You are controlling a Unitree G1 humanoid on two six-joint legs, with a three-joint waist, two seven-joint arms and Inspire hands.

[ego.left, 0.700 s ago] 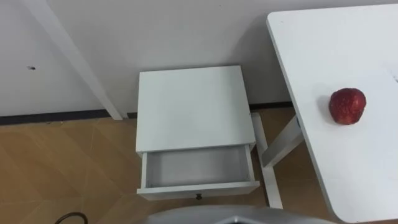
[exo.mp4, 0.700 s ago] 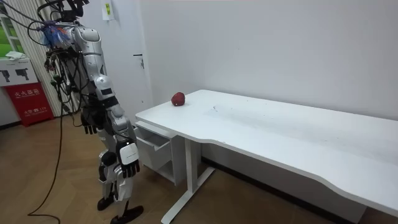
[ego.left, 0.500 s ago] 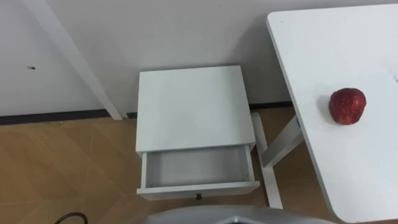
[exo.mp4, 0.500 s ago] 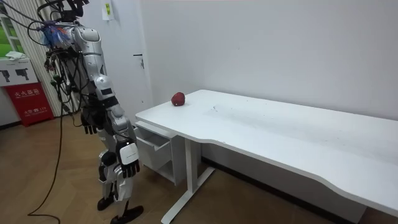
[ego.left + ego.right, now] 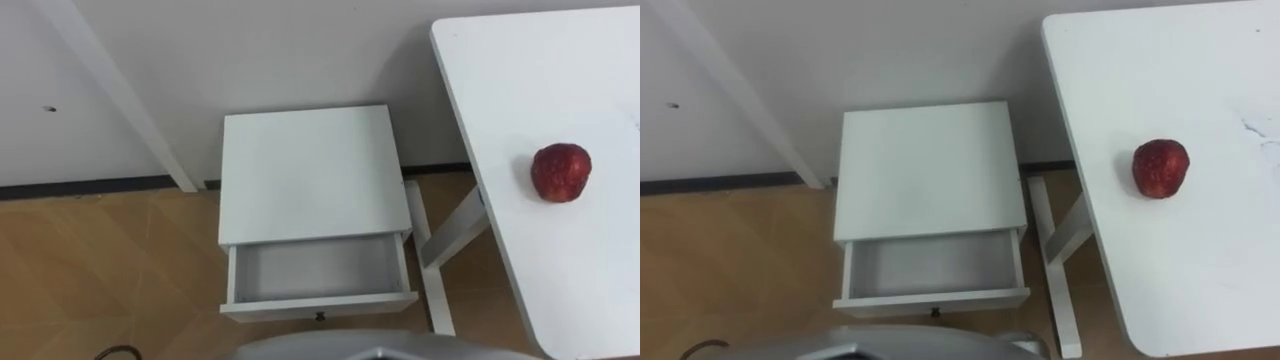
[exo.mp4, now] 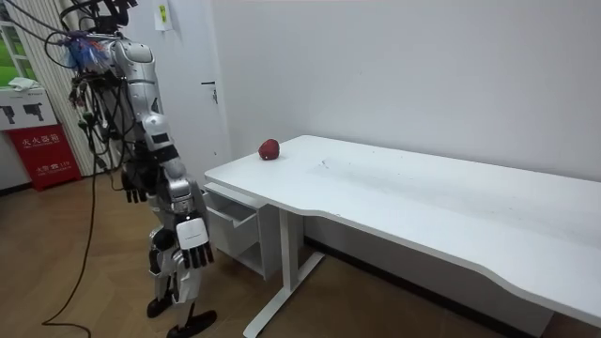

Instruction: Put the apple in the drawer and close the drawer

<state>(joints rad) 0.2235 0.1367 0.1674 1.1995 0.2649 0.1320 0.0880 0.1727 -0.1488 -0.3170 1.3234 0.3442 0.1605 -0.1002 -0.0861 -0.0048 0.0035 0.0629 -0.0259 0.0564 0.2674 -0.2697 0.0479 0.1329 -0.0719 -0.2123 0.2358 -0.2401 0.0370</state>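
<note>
Right hand: room view; hangs at the robot's side, fingers relaxed and apart, holding nothing.
Left hand: room view; hangs at the far side, fingers likewise slack and apart.
Drawer: pulled out at 6 o'clock of the nightstand; the eye views look into it.
Floor: open wood at 9 o'clock of the nightstand.
Apple: on the table, 3 o'clock of the nightstand, near the table's left edge.
</note>
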